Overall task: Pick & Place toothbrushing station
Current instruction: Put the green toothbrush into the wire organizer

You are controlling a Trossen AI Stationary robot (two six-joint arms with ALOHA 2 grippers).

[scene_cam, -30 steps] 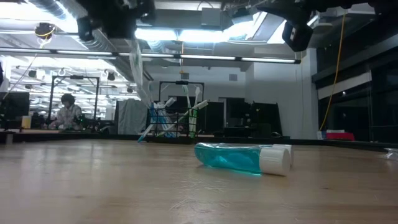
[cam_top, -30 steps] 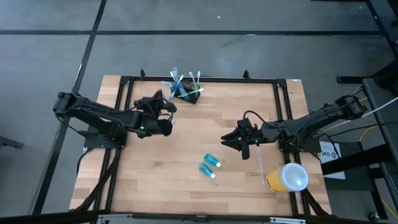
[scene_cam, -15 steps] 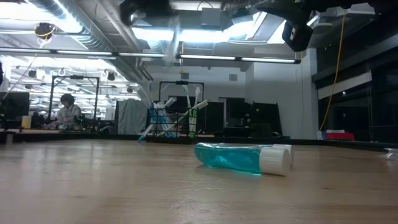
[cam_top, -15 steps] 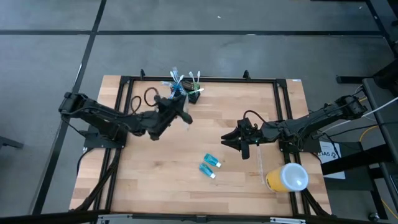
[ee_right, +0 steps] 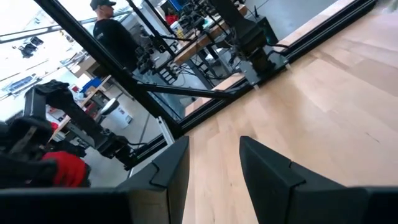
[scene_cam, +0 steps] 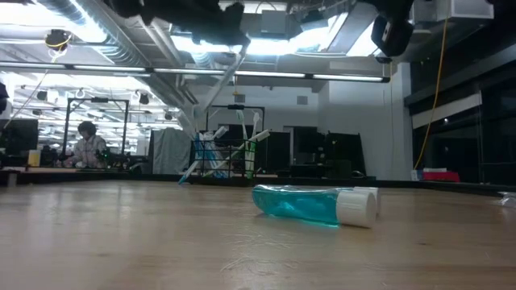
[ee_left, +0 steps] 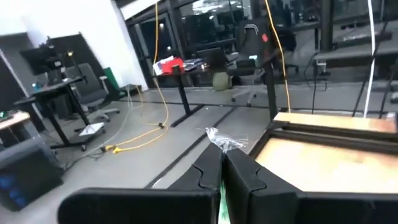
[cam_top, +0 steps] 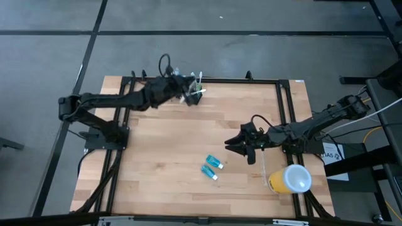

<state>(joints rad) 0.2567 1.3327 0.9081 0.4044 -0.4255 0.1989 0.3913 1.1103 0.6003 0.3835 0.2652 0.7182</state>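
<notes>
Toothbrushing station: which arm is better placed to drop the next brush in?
Left. The left gripper is over the toothbrushing station at the table's far edge, fingers shut on a wrapped toothbrush. The right gripper hovers mid-table, open and empty.

We see two dark, slender jointed arms, the left arm (cam_top: 107, 100) and the right arm (cam_top: 314, 125), each built of matte black links with a black cable looping free just behind its claw. The left gripper (ee_left: 222, 171) shows two black moulded fingers (ee_left: 205, 177) with stepped, notched inner edges. The right gripper (ee_right: 214, 165) has two broad, flat, dark fingers (ee_right: 270, 171) with angular, slab-like faces.
</notes>
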